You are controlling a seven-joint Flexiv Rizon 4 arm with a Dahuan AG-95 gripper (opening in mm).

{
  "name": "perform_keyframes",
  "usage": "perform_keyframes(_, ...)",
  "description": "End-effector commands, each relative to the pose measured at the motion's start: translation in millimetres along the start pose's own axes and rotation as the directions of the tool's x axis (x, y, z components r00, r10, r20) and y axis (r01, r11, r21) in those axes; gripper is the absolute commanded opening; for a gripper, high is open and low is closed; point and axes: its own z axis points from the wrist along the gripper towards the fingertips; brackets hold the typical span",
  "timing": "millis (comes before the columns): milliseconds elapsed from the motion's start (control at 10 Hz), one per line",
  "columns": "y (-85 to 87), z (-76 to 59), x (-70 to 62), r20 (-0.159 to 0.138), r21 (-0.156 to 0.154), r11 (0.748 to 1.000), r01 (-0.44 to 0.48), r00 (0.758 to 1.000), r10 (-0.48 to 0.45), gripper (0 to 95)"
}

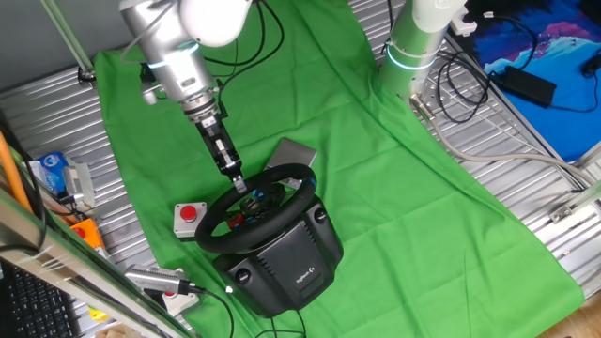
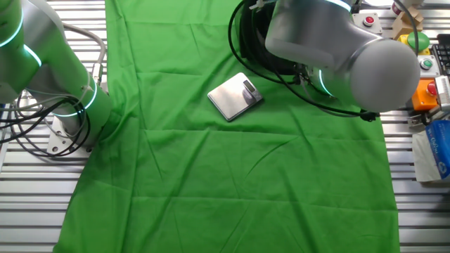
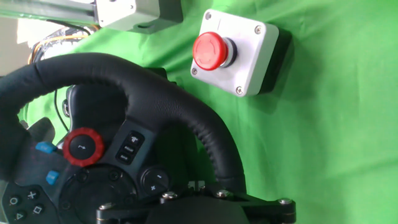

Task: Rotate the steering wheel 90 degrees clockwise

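Observation:
The steering wheel (image 1: 282, 175) is a black round rim with red and blue hub buttons, on a bulky black base (image 1: 282, 263) on the green cloth. In the hand view its rim (image 3: 168, 106) curves from the upper left down to my gripper (image 3: 194, 185). My gripper (image 1: 240, 185) reaches down at the far left part of the rim, its tip just inside it and against the rim's inner side. Its fingertips look narrow and close together with nothing between them. In the other fixed view my arm hides the wheel.
A small grey box with a red round button (image 1: 190, 218) sits left of the wheel, and shows in the hand view (image 3: 235, 51). A flat silver device (image 1: 293, 153) (image 2: 235, 96) lies behind the wheel. A second arm's base (image 1: 413, 47) stands at the cloth's edge.

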Motion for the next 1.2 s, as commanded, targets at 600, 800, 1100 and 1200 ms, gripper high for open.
perform_keyframes(600, -2.0, 13.5, 12.5, -0.003, -0.001, 1.000, 0.008, 1.000, -0.008, 0.0)
perform_keyframes(800, -1.7, 22.1, 19.2, -0.002, 0.000, 1.000, 0.004, 1.000, -0.004, 0.0)
perform_keyframes(1100, 3.8, 27.0, 30.3, -0.002, 0.000, 0.999, -0.035, 0.999, 0.035, 0.0)
perform_keyframes(1200, 5.4, 27.3, 33.0, -0.003, 0.003, 0.999, -0.046, 0.999, 0.046, 0.0)
